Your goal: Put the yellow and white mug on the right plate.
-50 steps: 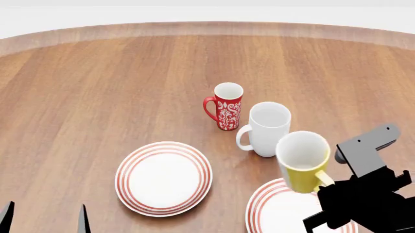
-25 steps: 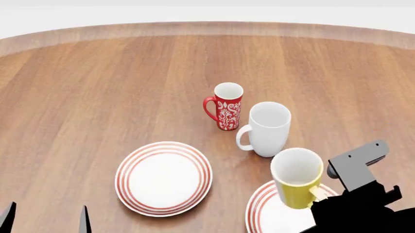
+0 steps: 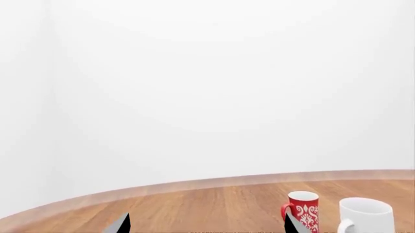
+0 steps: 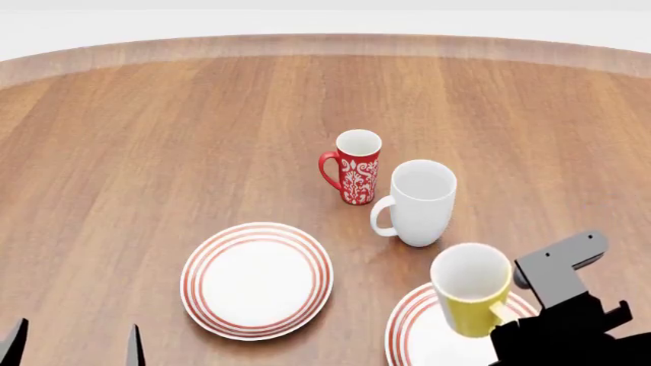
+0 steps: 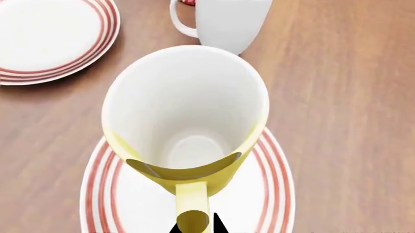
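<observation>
Gripping the yellow mug [image 4: 471,293] by its handle, my right claw [image 5: 194,224] holds it upright over the right plate [image 4: 412,335], near the white mug [image 4: 419,202]. My left claw [image 4: 73,345] hangs spread wide, holding nothing.

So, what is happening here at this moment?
The right gripper holds the yellow mug by its handle, upright, over the right plate. I cannot tell whether the mug already rests on the plate. A white mug and a red mug stand further back on the table, and a second plate lies to the left. The left gripper is open and idle.
</observation>
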Controlling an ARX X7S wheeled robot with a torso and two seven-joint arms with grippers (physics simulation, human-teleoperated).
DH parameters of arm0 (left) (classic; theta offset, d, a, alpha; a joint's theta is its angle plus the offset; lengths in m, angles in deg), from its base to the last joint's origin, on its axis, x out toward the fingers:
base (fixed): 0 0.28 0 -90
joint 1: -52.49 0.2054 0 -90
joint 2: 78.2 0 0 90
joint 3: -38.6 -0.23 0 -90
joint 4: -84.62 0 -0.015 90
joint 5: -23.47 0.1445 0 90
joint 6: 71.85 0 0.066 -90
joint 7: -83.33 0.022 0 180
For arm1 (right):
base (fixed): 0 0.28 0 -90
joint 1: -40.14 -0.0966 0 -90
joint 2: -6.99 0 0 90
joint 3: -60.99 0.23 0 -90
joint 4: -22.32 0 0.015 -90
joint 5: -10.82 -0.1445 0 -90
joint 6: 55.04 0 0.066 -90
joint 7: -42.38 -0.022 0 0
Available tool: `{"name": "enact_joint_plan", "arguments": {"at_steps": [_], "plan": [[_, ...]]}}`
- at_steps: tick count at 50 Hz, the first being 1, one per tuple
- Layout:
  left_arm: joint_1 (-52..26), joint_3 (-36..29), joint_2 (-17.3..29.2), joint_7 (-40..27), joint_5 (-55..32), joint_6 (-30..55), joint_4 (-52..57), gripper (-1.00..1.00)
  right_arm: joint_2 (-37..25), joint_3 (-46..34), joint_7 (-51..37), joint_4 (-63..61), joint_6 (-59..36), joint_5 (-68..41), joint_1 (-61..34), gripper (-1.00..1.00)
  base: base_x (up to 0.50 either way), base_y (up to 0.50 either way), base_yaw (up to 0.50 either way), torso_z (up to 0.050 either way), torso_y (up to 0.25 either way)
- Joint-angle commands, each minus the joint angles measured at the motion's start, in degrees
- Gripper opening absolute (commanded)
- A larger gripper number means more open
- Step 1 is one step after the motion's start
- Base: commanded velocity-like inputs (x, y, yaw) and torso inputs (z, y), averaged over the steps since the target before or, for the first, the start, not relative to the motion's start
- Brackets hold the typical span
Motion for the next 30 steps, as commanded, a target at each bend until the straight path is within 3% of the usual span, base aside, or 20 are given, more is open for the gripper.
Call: {"name": "enact_joint_plan", "arguments": {"at_steps": [1, 30], "plan": [[-0.16, 1.25, -0.94, 1.26, 0.19, 0.41, -0.04, 1.0, 1.6, 0.53, 1.59, 1.44, 0.97, 1.77, -0.31, -1.0, 0.0, 0.0, 0.0, 0.0, 0.0], [-0.5, 0.79, -0.61, 1.04, -0.34, 0.94, -0.18, 1.0, 3.78, -0.91, 2.35, 7.28, 3.98, 3.15, -0.99, -1.0, 0.0, 0.0, 0.0, 0.0, 0.0]]}}
